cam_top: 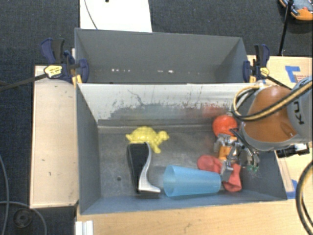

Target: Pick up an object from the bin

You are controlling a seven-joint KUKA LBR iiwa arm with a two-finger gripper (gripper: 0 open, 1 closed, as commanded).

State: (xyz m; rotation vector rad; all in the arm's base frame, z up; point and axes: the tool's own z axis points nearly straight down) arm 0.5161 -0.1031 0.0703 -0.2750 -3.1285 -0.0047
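Observation:
My gripper (234,156) hangs low at the right end of the bin, directly over a crumpled red soft thing (211,163) that lies on the floor there. An orange ball (224,124) rests just behind the gripper, against the back wall. A light blue plastic cup (190,181) lies on its side to the left of the red thing, its open end pointing left. Nothing can be made out inside the gripper.
A yellow toy turtle (146,137) sits mid-bin near the back wall. A black and silver stapler-like tool (140,169) lies in front of it, touching the cup's mouth. The arm's orange cover overhangs the bin's right wall.

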